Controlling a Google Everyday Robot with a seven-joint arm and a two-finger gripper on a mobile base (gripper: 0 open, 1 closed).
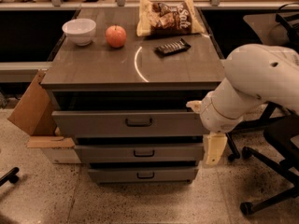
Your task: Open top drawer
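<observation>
The top drawer (pixel 93 123) is the widest grey front of three, with a dark centred handle (pixel 138 122). It stands a little out from the cabinet, with a dark gap above it. My gripper (pixel 215 149) hangs fingers-down off the cabinet's right side, level with the middle drawer (pixel 107 153) and apart from the handle. The white arm (pixel 252 85) reaches in from the right, and its wrist sits by the top drawer's right end.
On the cabinet top (pixel 93 69) are a white bowl (pixel 80 31), an apple (pixel 116 36), a snack bag (pixel 169 17) and a dark bar (pixel 172 46). A cardboard box (pixel 30 106) leans at the left. Chair legs with castors (pixel 266 171) stand at the right.
</observation>
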